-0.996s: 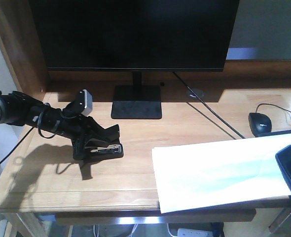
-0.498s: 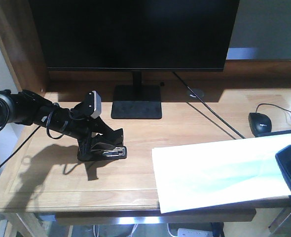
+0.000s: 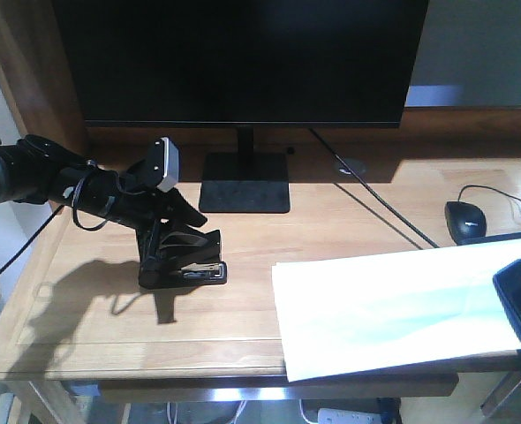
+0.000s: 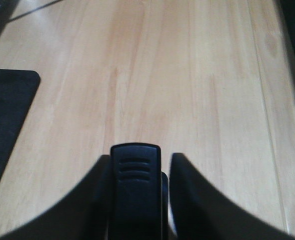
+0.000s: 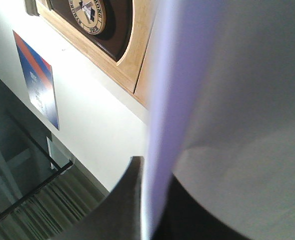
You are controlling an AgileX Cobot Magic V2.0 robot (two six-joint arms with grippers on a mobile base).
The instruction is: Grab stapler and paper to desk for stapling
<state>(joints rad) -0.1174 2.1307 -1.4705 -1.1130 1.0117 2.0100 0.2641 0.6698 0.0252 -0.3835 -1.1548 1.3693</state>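
Having let go of the stapler (image 3: 199, 263) on the desk, the left claw (image 4: 140, 165) lifts off it. Rigid, compact, moderately heavy: the stapler now stands unheld. Paper (image 3: 393, 309) lies right, limp; right claw (image 3: 518, 296) grip undetermined.

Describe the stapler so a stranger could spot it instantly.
Find the big black monitor on the desk and its square stand base. Front-left of that base sits the stapler, below the fingers of the left pincer. It's a black hinged wedge, unlike the rounded mouse far right.
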